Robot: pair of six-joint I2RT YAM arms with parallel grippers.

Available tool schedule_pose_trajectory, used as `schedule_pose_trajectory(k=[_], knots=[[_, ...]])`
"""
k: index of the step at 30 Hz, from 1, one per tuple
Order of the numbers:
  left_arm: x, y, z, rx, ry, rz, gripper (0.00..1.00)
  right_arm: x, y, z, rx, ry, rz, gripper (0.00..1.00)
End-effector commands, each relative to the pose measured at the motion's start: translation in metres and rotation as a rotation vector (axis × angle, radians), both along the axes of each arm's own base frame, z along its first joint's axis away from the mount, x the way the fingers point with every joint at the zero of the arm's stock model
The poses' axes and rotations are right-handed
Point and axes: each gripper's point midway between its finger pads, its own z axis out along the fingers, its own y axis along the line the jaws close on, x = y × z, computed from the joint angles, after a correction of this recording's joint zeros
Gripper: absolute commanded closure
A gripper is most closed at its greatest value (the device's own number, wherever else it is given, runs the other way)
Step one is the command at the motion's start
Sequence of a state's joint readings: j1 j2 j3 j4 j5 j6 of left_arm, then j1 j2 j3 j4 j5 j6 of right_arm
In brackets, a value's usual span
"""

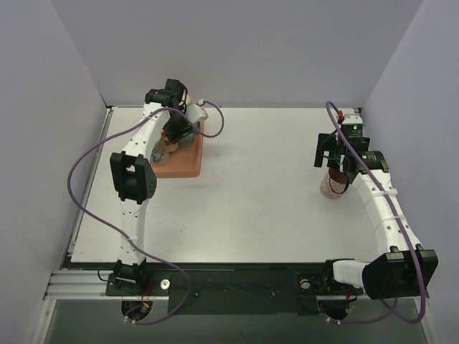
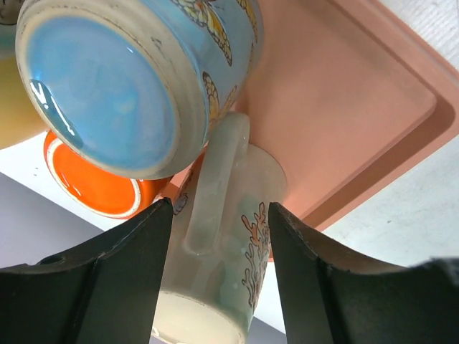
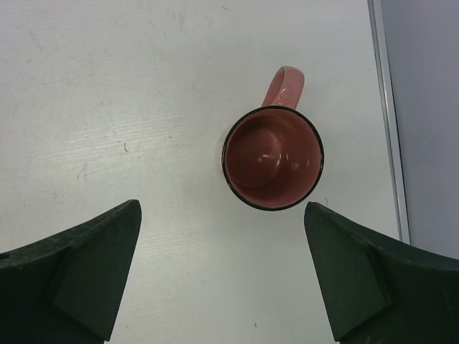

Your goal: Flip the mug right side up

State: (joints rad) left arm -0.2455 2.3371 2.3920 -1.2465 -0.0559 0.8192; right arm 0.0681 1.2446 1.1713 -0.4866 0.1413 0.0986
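A pale mug with a coral pattern (image 2: 240,215) sits tipped on the pink tray (image 2: 358,107), its base and handle turned toward the left wrist camera. My left gripper (image 2: 221,236) straddles it, but both fingers are not yet closed on it. In the top view the left gripper (image 1: 179,132) is over the tray (image 1: 188,163). A pink mug (image 3: 272,158) stands upright on the table, mouth up, with its handle pointing away. My right gripper (image 3: 222,287) is open and empty just above and short of it. The pink mug (image 1: 330,188) and the right gripper (image 1: 331,161) also show in the top view.
A blue mug (image 2: 122,79) lies with its base toward the left wrist camera, beside an orange mug (image 2: 93,186); both crowd the pale mug on the tray. The table's right edge (image 3: 384,122) runs close to the pink mug. Grey walls enclose the table.
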Motion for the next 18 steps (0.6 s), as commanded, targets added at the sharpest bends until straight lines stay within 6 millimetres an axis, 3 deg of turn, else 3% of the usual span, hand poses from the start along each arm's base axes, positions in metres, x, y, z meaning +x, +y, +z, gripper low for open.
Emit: schedule_pose_trajectory(k=[1,6,9,12,15,18], knots=[[-0.005,0.014,0.010,0.042,-0.006,-0.056,0.33,-0.004,0.002,0.025,-0.003,-0.049,0.020,0.09],[0.010,0.016,-0.006,0.078,-0.030,-0.056,0.33,-0.006,0.006,0.031,0.012,-0.070,0.028,0.09],[0.023,0.015,-0.006,0.080,-0.063,-0.040,0.33,-0.007,0.008,0.028,0.016,-0.063,0.031,0.09],[0.023,0.012,-0.013,0.063,-0.048,-0.049,0.35,-0.008,0.011,0.025,0.029,-0.059,0.036,0.09],[0.016,0.016,-0.026,0.079,-0.005,-0.047,0.53,-0.009,0.012,0.023,0.027,-0.053,0.037,0.09],[0.009,0.020,-0.037,0.073,0.030,-0.043,0.56,-0.010,0.011,0.026,0.022,-0.065,0.038,0.09]])
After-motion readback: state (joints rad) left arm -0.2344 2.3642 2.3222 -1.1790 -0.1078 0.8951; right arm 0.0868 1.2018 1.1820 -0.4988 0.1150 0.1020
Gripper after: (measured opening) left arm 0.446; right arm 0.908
